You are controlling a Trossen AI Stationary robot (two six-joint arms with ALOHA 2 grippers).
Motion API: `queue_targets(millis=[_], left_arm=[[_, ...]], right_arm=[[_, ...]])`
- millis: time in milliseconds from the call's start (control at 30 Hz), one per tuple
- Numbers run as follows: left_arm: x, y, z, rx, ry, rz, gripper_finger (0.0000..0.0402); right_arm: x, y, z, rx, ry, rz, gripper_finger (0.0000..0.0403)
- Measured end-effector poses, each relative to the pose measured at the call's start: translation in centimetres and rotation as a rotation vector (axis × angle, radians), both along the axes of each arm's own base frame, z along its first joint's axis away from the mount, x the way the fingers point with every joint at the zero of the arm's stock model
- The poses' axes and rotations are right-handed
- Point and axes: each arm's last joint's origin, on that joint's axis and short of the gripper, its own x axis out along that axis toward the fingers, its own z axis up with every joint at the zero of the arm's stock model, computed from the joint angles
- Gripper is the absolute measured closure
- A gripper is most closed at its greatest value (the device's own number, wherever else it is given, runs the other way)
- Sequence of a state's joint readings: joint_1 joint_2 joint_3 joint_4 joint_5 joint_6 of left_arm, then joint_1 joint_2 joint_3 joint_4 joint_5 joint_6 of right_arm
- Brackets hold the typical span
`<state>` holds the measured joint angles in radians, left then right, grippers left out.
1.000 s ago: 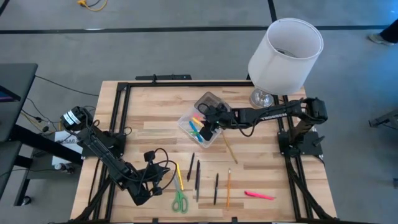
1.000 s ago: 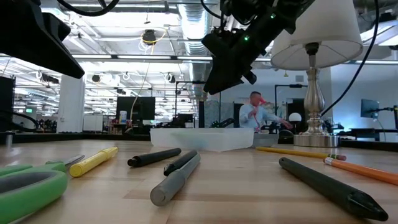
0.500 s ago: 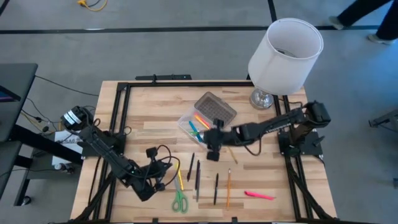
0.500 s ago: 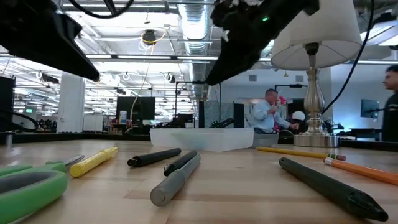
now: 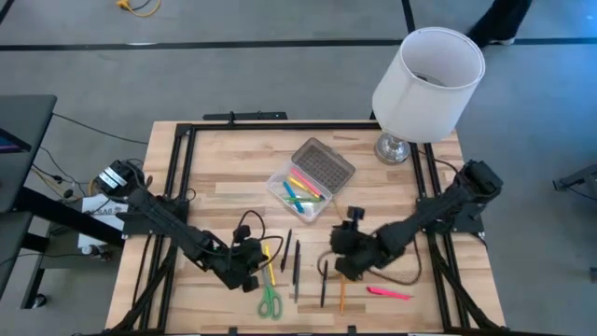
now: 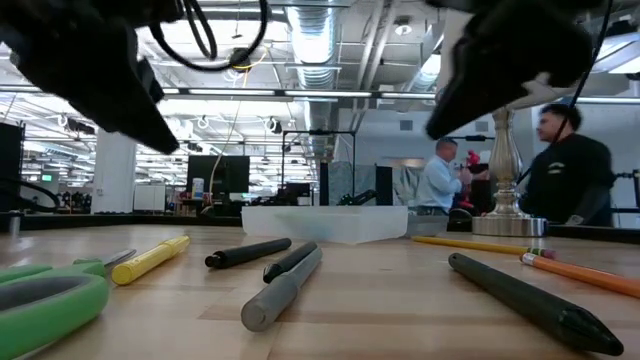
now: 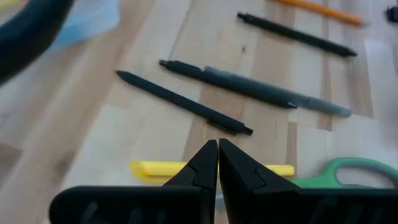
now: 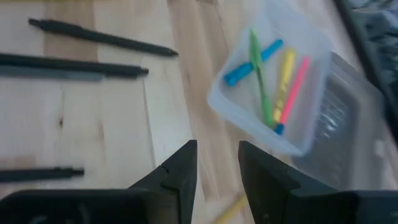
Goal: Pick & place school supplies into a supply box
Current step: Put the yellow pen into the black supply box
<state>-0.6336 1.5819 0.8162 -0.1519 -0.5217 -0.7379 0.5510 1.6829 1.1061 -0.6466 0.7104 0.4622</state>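
- My left gripper (image 5: 254, 264) hangs low over the worktop's front left part, just above the yellow marker (image 5: 269, 262); in its wrist view the fingers (image 7: 205, 163) are pressed together with nothing between them.
- My right gripper (image 5: 343, 254) hovers over the front centre of the worktop, above the black pen (image 5: 324, 282) and orange pencil (image 5: 341, 289); its fingers (image 8: 181, 167) stand slightly apart and hold nothing.
- The clear box (image 5: 300, 193) sits near the worktop's centre, toward the back, with its grey dotted lid (image 5: 324, 165) swung open on the far side.
- Inside the box I see a blue marker (image 8: 252, 62), a green pen (image 8: 260, 86), a yellow marker (image 8: 285, 70) and a pink marker (image 8: 293, 87).
- Along the front edge lie the green scissors (image 5: 270, 301), two dark pens (image 5: 292, 257) side by side, and a pink marker (image 5: 389, 293) toward the front right corner.
- A yellow pencil (image 6: 470, 243) lies between the box and the right gripper.
- A white lamp (image 5: 427, 80) stands at the back right corner.
- Two people (image 6: 500, 181) are visible in the room beyond the table.
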Motion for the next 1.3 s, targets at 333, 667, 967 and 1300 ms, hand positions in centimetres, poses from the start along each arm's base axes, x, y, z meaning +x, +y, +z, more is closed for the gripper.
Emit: queue_targets(millis=[333, 667, 967, 1300], left_arm=[[2.3, -0.1, -3.3, -0.039, 0.064, -0.128, 0.0393], [2.1, -0.2, -3.5, -0.068, 0.107, -0.172, 0.0393], [2.8, -0.8, -4.4, -0.077, 0.072, -0.237, 0.0393], [2.6, -0.9, -5.7, -0.061, 0.151, -0.293, 0.0393]], right_arm=[[-4.9, 4.1, 0.0, -0.092, -0.110, -0.049, 0.0291], [-6.5, 5.3, 0.0, -0.078, -0.165, -0.053, 0.0291], [-6.5, 5.4, 0.0, -0.075, -0.168, -0.051, 0.0291], [-6.5, 5.3, 0.0, -0.080, -0.164, -0.049, 0.0291]])
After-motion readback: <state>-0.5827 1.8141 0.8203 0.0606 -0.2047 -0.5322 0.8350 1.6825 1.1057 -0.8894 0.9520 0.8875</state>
